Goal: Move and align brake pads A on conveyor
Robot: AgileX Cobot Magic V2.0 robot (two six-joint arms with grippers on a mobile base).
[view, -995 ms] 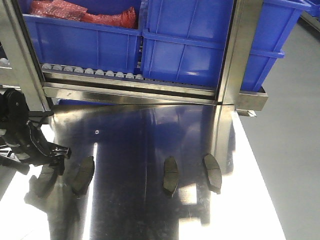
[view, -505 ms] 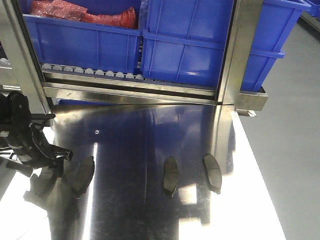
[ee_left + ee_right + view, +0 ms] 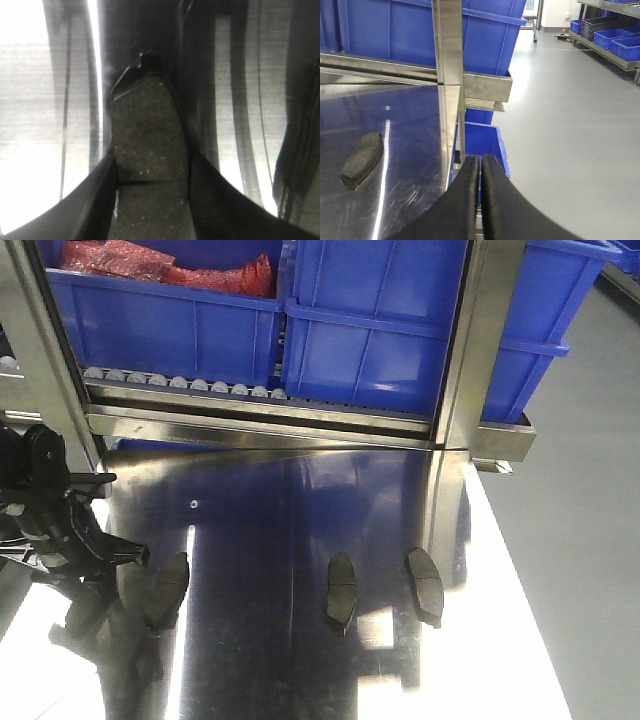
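Three brake pads A lie on the shiny steel tabletop: one point(image 3: 166, 590) at the left, one point(image 3: 341, 591) in the middle and one point(image 3: 425, 585) at the right. My left gripper point(image 3: 100, 575) stands over a further pad at the far left. In the left wrist view this pad point(image 3: 145, 125) sits between the black fingers, and the left gripper point(image 3: 151, 157) is shut on its two sides. My right gripper point(image 3: 480, 161) is shut on nothing, past the table's right edge, with the rightmost pad point(image 3: 362, 160) to its left. The conveyor is out of view.
A steel roller rack point(image 3: 260, 420) with blue bins point(image 3: 370, 330) runs along the back of the tabletop point(image 3: 260, 510). A steel post point(image 3: 462, 360) stands at the back right. A blue bin point(image 3: 480, 142) sits on the grey floor point(image 3: 570, 125) under the table's right edge.
My left arm has shifted slightly to the right and its fingers have come down a little around the leftmost pad. The three other pads have not moved.
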